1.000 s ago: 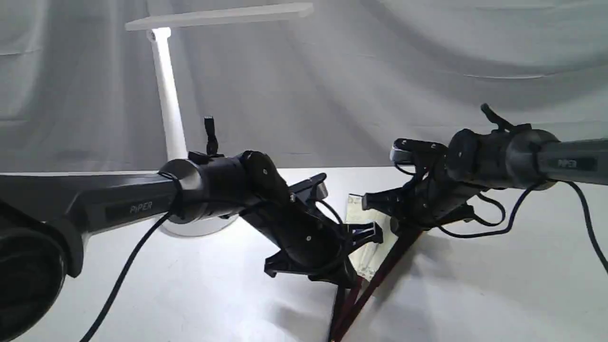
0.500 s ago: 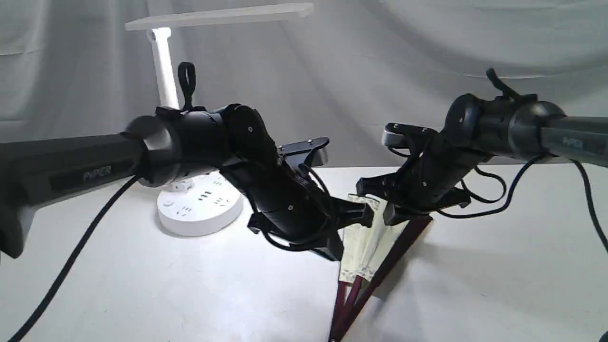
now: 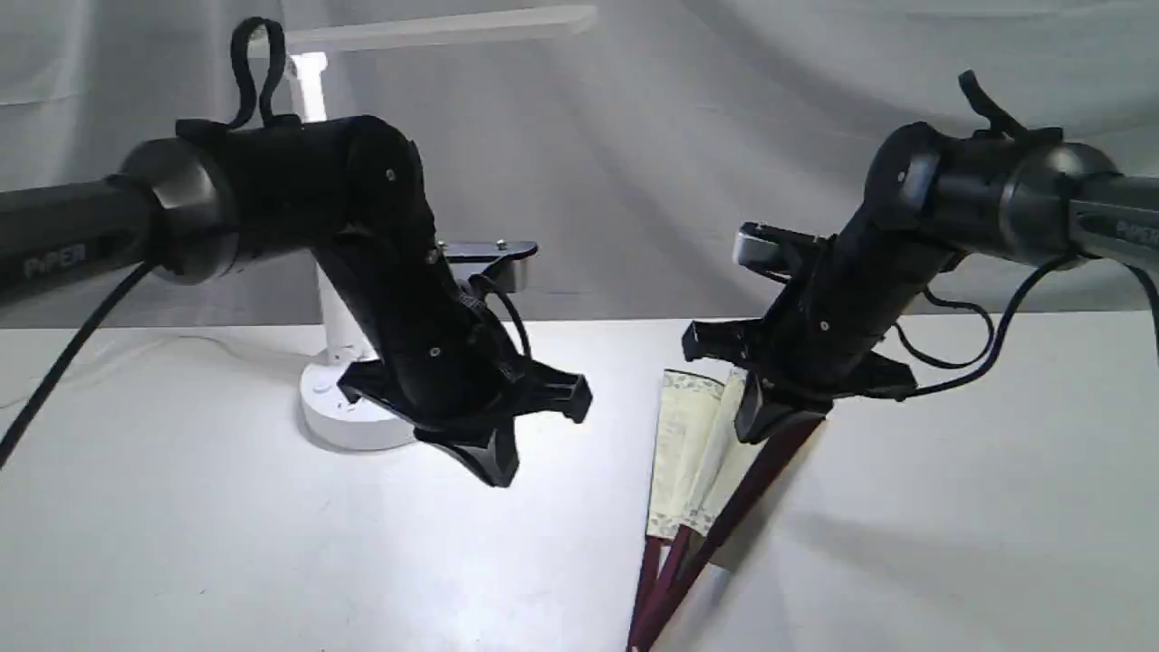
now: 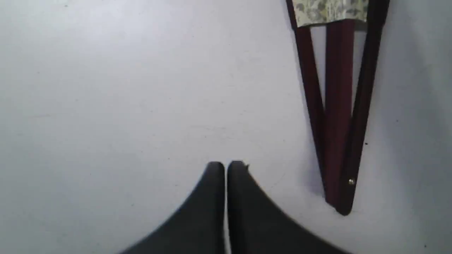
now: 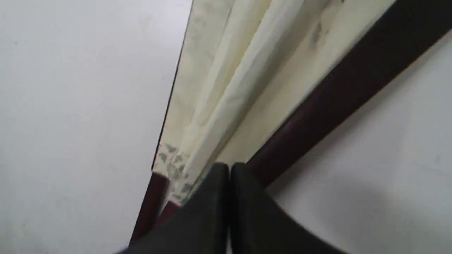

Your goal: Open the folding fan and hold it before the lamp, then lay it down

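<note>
Folding fan (image 3: 690,439) lies barely spread on the desk (image 3: 226,516), lower middle of the frame. Both jaws are pressed together, pinching nothing. The right gripper (image 3: 753,424) only hovers over the fan's right edge, so I reckon it could slip and crumple the pleats. Versus earlier, the left gripper (image 3: 496,469) has lifted off and swung toward the lamp (image 3: 435,29).

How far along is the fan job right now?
Done: the folding fan is spread a little, a few pleats showing, flat on the table. In hand: nothing; the left gripper hangs shut and empty beside it, the right gripper shut over its leaf, gripping nothing visible. Left: full opening, holding it before the lit lamp, laying down.
</note>
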`<action>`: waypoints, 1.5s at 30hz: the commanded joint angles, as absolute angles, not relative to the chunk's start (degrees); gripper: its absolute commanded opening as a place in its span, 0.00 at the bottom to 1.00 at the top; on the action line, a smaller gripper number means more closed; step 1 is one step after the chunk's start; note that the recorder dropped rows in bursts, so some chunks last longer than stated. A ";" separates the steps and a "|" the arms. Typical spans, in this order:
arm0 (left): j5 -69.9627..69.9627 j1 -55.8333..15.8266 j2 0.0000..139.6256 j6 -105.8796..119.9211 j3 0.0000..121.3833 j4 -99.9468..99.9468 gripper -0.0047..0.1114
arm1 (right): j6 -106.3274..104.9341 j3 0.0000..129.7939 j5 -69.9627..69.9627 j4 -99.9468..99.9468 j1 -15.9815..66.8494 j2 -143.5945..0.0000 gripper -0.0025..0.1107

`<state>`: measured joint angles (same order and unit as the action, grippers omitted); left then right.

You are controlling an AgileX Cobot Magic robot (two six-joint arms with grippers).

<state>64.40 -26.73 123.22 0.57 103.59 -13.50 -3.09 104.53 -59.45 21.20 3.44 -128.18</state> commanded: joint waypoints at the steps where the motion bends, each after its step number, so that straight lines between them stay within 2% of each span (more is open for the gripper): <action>1: 65.50 -26.66 121.48 0.42 102.72 -12.15 0.04 | -3.56 103.64 -61.11 23.21 3.54 -126.49 0.02; 15: 57.85 -25.25 117.28 1.73 89.96 -5.97 0.04 | -6.84 86.15 -52.37 26.38 3.32 -120.41 0.02; 18: 57.65 -23.31 116.74 2.08 88.26 -9.05 0.04 | -8.18 83.53 -50.01 30.48 3.32 -120.41 0.11; 22: 58.24 -20.72 116.74 6.48 86.80 -16.70 0.04 | -10.56 80.48 -45.20 37.37 3.32 -120.41 0.30; 28: 58.26 -19.35 116.74 7.51 86.80 -20.63 0.04 | -10.00 79.97 -40.08 41.77 3.32 -120.41 0.47; 40: 56.72 -19.35 116.74 7.51 86.80 -23.43 0.04 | 0.96 77.02 -33.35 42.05 3.32 -120.41 0.48; 45: 56.72 -19.35 116.74 7.51 86.80 -24.84 0.04 | -2.41 73.99 -29.40 49.42 3.43 -120.41 0.47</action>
